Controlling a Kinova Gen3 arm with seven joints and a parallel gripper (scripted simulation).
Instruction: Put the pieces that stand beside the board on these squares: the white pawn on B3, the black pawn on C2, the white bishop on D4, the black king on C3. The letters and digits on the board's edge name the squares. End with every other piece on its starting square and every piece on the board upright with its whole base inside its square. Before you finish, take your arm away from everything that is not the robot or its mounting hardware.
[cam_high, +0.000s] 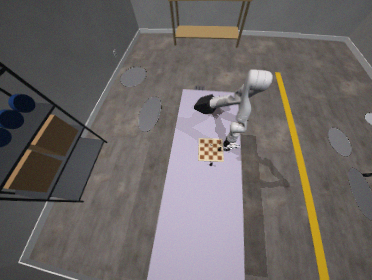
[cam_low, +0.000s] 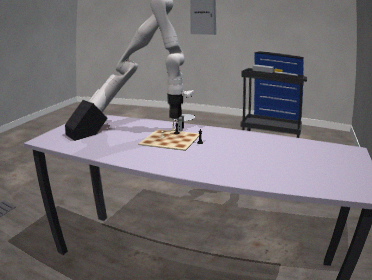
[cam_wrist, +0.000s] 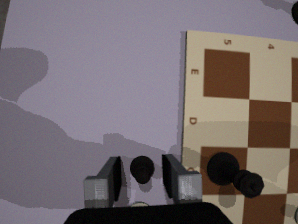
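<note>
So in the wrist view the gripper (cam_wrist: 141, 177) is hanging low over the lilac tabletop (cam_wrist: 93, 63), just off the left edge of the chessboard (cam_wrist: 266, 123). Its fingers are standing moderately apart, and a small black piece (cam_wrist: 141, 165), probably the black pawn, is sitting in the gap between them; there's space showing on both sides, so nothing is gripped. Right of that, on the board's near-left squares, one more dark piece is standing, though I can't tell which one it is.

From the exterior camera, a black piece (cam_low: 200, 136) is standing on the tabletop just off the board's right edge, and the gripper (cam_low: 178, 122) is pointing straight down at the board's far side. Further back, a blue cabinet (cam_low: 278, 82) is sitting against the wall.
</note>
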